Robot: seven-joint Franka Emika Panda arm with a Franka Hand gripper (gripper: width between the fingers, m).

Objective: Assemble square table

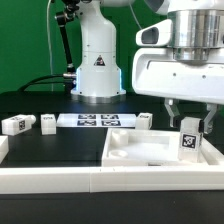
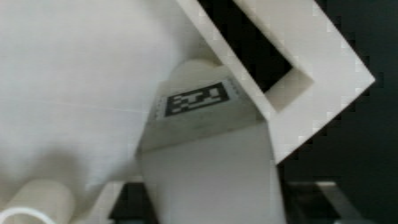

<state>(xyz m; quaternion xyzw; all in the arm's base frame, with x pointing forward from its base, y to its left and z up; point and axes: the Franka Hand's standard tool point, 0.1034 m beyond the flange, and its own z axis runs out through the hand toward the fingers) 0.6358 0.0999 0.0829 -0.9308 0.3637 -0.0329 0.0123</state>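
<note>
The white square tabletop (image 1: 140,150) lies flat at the exterior view's right, recessed side up. One white tagged leg (image 1: 188,142) stands upright on its right corner. My gripper (image 1: 189,124) straddles that leg from above, jaws open, with a black finger pad close on each side. In the wrist view the leg (image 2: 199,120) rises between the fingers (image 2: 329,192) over the tabletop (image 2: 71,90), gripper (image 2: 222,205) open. Three more legs lie on the black table: two (image 1: 15,125) (image 1: 48,122) at the left, one (image 1: 145,121) behind the tabletop.
The marker board (image 1: 95,121) lies flat in front of the robot base (image 1: 97,70). A long white rail (image 1: 90,180) runs along the front edge, with a side piece (image 1: 3,150) at the left.
</note>
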